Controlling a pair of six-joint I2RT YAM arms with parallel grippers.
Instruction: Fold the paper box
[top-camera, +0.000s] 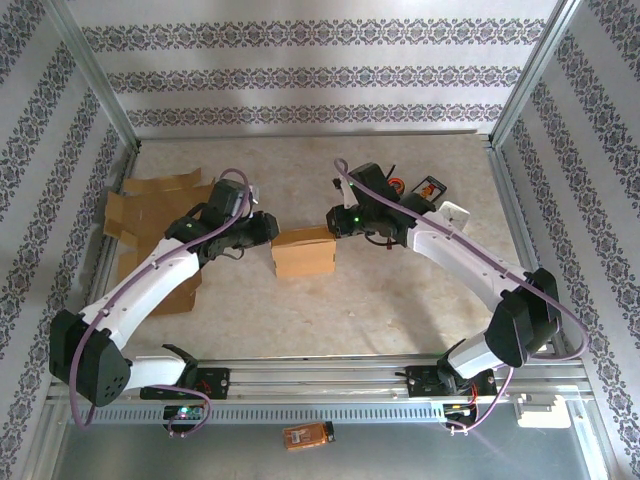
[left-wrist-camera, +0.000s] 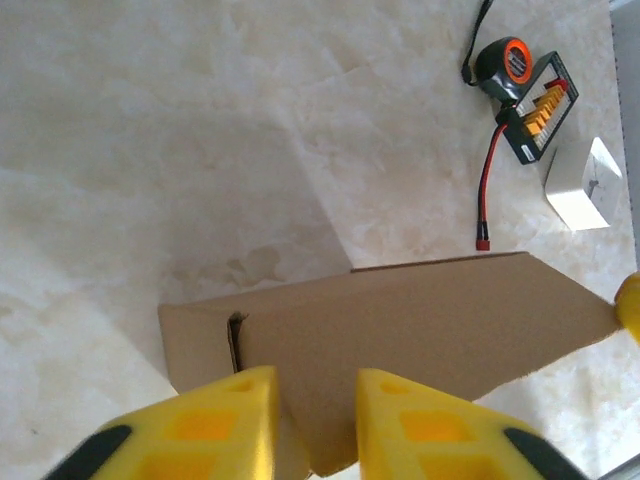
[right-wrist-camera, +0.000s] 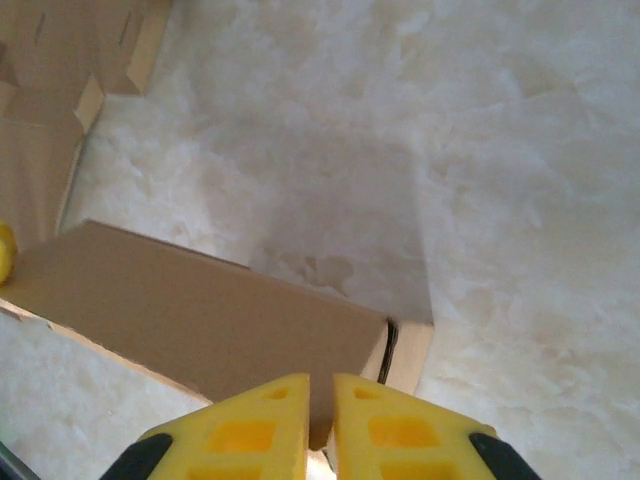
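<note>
The paper box (top-camera: 303, 252), a small brown cardboard carton, sits on the table's middle between both arms. My left gripper (top-camera: 268, 228) is at its left end; in the left wrist view the box (left-wrist-camera: 400, 310) has a corner between the yellow fingers (left-wrist-camera: 230, 420), and the left gripper (left-wrist-camera: 318, 420) is still closing, with a moderate gap. My right gripper (top-camera: 335, 220) is at the right end. In the right wrist view that gripper (right-wrist-camera: 321, 420) is at a thin cardboard edge of the box (right-wrist-camera: 200, 310) with nearly touching fingers.
Flat cardboard sheets (top-camera: 150, 215) lie at the left under the left arm. A tape measure (left-wrist-camera: 505, 65), a black-and-orange device (left-wrist-camera: 540, 110) and a white block (left-wrist-camera: 585, 185) lie at the back right. Metal frame rails border the table.
</note>
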